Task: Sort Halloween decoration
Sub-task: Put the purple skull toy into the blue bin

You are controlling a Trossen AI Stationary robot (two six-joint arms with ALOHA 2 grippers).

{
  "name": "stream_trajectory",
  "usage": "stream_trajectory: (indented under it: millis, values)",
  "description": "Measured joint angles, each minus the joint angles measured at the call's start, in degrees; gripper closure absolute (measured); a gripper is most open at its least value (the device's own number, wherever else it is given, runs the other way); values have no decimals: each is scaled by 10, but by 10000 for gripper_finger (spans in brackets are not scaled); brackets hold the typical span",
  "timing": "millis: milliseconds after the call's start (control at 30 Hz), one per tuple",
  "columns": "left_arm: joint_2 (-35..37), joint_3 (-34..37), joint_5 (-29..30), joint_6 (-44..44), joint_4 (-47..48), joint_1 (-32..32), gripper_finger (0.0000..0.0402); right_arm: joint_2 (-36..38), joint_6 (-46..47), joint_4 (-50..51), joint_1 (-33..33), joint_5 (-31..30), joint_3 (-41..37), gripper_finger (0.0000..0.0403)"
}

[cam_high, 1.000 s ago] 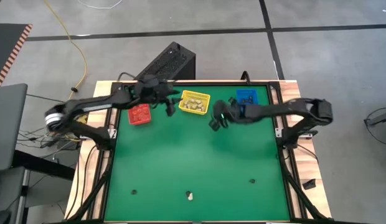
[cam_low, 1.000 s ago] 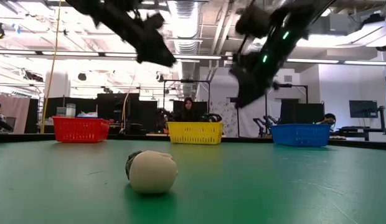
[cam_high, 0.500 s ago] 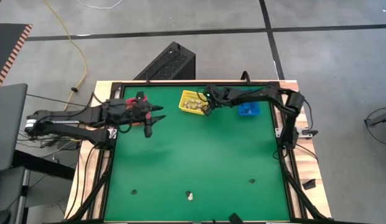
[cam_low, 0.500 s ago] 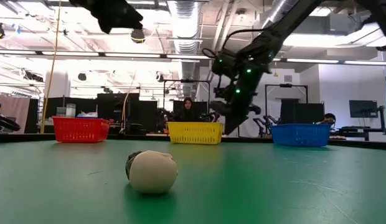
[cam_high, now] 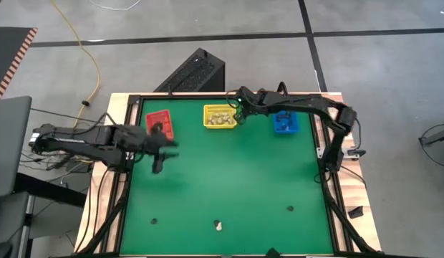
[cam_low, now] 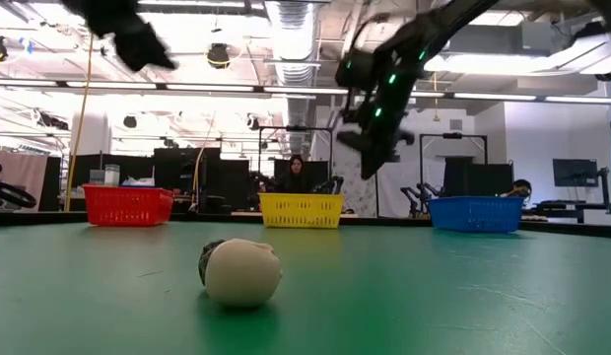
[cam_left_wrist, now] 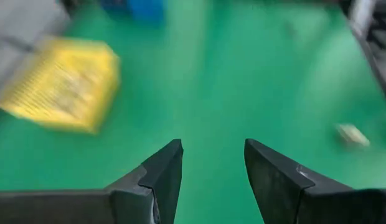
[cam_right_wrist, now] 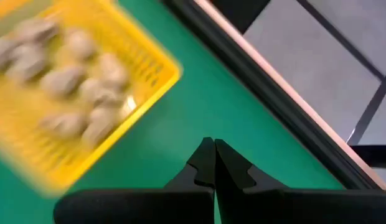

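High: red bin (cam_high: 160, 125), yellow bin (cam_high: 220, 116), blue bin (cam_high: 284, 122) along far edge, all loaded. Three trinkets left near front of surface (cam_high: 229, 179): black (cam_high: 153, 221), cream (cam_high: 218, 226), black (cam_high: 290, 209). Left claw (cam_high: 159, 147) just in front of red bin; right claw (cam_high: 241, 110) beside yellow bin.

Low: cream trinket (cam_low: 241, 272) lying up front.

Left wrist: left claw (cam_left_wrist: 211, 165) spread, empty; a pale trinket (cam_left_wrist: 352, 134) lying ahead.

Right wrist: right claw (cam_right_wrist: 214, 163) pressed together, nothing pinched. Mostly sorted; three to go.

Left gripper (cam_left_wrist: 211, 168) jaws apart; right gripper (cam_right_wrist: 213, 163) jaws closed
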State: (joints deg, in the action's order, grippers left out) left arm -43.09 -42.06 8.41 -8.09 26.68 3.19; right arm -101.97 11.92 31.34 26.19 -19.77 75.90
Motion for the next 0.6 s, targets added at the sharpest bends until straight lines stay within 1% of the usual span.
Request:
stream_trajectory:
  millis: [67,133,200,267,333,467,533,600]
  values:
    - [-11,0,-32,-47,47,42,239,36,-2,20,-34,-2,-18,381]
    - [-30,0,-47,-92,67,106,239,68,0,20,-80,-1,-41,381]
    - [-53,0,-49,-127,61,182,239,97,15,14,-130,-2,-69,381]
    - [-86,0,-36,-170,59,261,239,126,37,-6,-183,-17,-94,381]
    - [-127,0,-1,-215,51,339,239,149,54,-37,-236,-41,-117,380]
    - [-223,0,101,-275,2,481,239,165,75,-99,-332,-91,-146,376]
    - [-271,0,160,-310,-30,538,239,165,67,-113,-358,-96,-142,376]
    - [-314,0,209,-365,-44,584,239,166,70,-112,-374,-100,-135,376]
